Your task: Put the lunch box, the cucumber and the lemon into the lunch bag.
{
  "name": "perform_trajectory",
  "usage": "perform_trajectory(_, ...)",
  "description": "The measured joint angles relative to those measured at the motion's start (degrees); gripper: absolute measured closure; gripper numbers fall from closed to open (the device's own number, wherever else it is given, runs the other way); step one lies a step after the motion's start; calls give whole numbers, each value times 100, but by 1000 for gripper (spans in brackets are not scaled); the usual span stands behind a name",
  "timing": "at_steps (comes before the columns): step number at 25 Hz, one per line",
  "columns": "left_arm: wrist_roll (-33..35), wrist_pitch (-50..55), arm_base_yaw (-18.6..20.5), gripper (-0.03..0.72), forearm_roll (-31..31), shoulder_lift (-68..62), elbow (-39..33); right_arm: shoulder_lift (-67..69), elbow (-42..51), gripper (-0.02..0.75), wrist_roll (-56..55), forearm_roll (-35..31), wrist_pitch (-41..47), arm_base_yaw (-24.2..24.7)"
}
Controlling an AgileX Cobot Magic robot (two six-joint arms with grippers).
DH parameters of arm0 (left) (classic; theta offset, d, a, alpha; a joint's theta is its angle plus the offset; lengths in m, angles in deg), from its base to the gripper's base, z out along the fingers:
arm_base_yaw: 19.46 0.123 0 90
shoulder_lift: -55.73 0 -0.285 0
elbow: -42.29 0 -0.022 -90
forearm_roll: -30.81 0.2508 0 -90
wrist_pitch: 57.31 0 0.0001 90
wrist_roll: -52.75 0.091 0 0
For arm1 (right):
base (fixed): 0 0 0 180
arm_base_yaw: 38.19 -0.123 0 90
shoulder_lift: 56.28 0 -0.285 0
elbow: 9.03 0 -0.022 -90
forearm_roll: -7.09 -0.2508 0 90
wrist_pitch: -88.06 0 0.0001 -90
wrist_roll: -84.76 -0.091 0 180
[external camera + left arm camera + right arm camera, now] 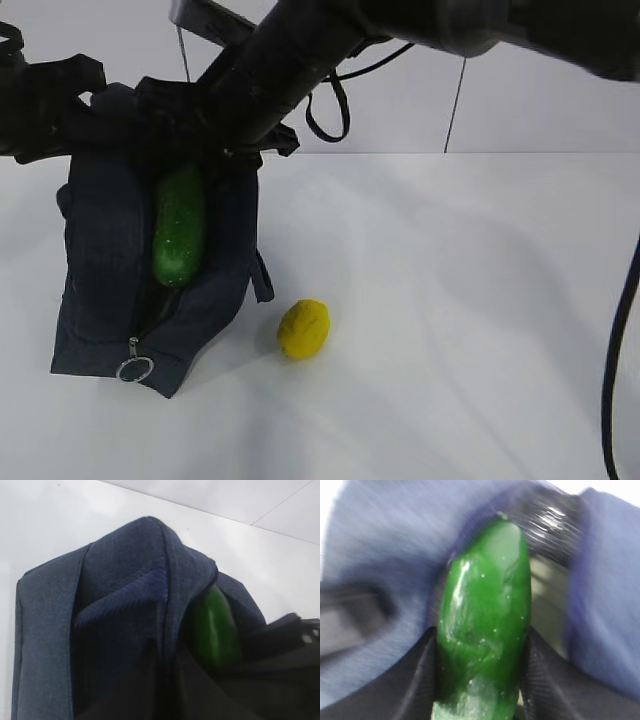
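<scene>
One lunch bag (105, 290) is standing on the white table (450, 300), its top gaping open and its single silver ring zipper pull (134, 369) hanging at the front lower corner. One cucumber (179, 226) is poking lengthwise into that opening, its near end showing against the dark fabric. The right gripper (482, 680) is pinching the cucumber between its two dark fingers (422, 680), one on each side. The left gripper is sitting pressed together against the bag's upper rim; its fingertips are hidden. One lemon (303, 328) is lying on the table just right of the bag, apart from it.
</scene>
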Motion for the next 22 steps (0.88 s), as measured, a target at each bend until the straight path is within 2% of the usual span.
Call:
perform_trajectory(4,0,0,0,682,-11,0,0,112,0,372,0,-145,-209,0)
perform_trajectory(7,0,0,0,682,-11,0,0,158,0,369,163,-494,-377,0)
perform_trajectory(11,0,-8,0,682,-11,0,0,259,0,320,448,-852,-461,0)
perform_trajectory(14,0,-8,0,682,-11,0,0,281,0,286,497,-885,-461,0)
perform_trajectory(22,0,-8,0,682,-11,0,0,281,0,265,515,-885,-327,0)
